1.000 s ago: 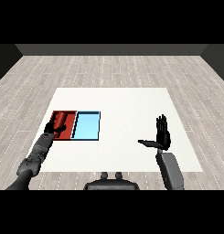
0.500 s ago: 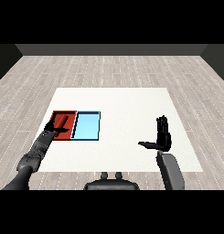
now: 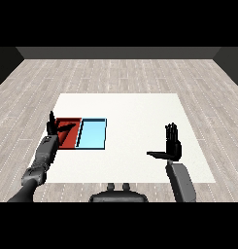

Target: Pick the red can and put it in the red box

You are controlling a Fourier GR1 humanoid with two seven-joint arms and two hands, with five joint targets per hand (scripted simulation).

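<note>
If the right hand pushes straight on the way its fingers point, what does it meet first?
Nothing that shows: the right hand points up the view over bare table, well right of both trays. Its height is unclear.

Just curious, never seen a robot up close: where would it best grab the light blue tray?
Probably its right long rim, coming from the right. The light blue tray lies flat and shallow, its left side against the red tray, where the left hand hovers. The right rim faces bare table, nearer the open right hand.
</note>
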